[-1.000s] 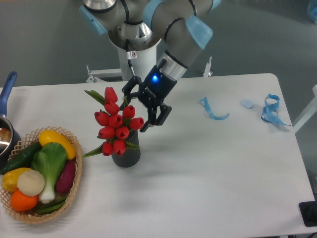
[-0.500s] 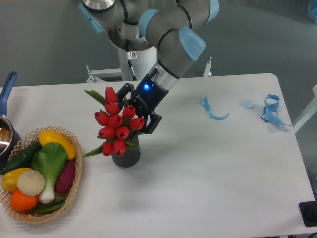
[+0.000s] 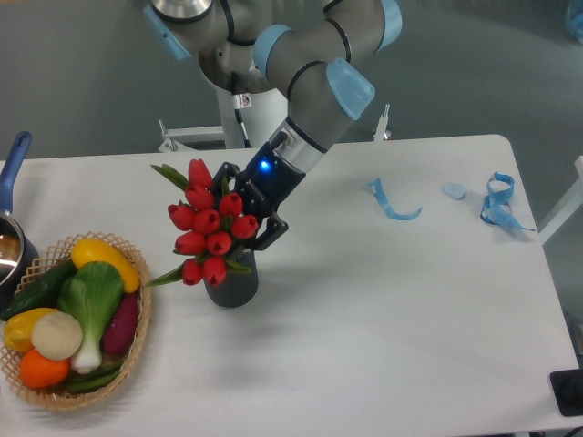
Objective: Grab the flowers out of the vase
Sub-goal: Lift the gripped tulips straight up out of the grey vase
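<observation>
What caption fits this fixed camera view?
Gripper reaches into the red flowers standing in the dark vase.

White table (image 3: pixel 383 309): basket (image 3: pixel 137 350) near left, pot (image 3: pixel 11 241) at the left edge, vase (image 3: pixel 232 287) beside the basket, blue strips (image 3: pixel 393 205) far right.

The arm (image 3: pixel 301 55) is made of shiny grey tubes with light blue round caps. Its black end effector (image 3: pixel 244 211) has a small blue light glowing on it.
</observation>
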Robot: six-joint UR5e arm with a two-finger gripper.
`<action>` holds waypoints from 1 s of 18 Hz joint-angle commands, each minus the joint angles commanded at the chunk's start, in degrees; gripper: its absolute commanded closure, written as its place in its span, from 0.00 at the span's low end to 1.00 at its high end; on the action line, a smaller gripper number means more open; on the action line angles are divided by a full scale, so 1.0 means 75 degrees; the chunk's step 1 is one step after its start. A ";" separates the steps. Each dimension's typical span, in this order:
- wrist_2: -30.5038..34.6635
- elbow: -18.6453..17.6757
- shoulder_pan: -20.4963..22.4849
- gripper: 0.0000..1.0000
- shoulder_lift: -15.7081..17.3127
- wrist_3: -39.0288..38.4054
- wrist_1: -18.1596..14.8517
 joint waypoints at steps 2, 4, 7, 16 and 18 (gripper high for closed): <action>0.0000 0.0012 0.0000 0.57 0.0000 -0.0012 0.0000; 0.0000 0.0023 0.0024 0.57 0.0000 -0.0012 0.0000; -0.0012 0.0023 0.0036 0.57 0.0023 -0.0035 -0.0035; -0.0410 0.0574 0.0012 0.57 0.0632 -0.1616 -0.0094; -0.0410 0.0621 0.0012 0.57 0.0831 -0.1827 -0.0094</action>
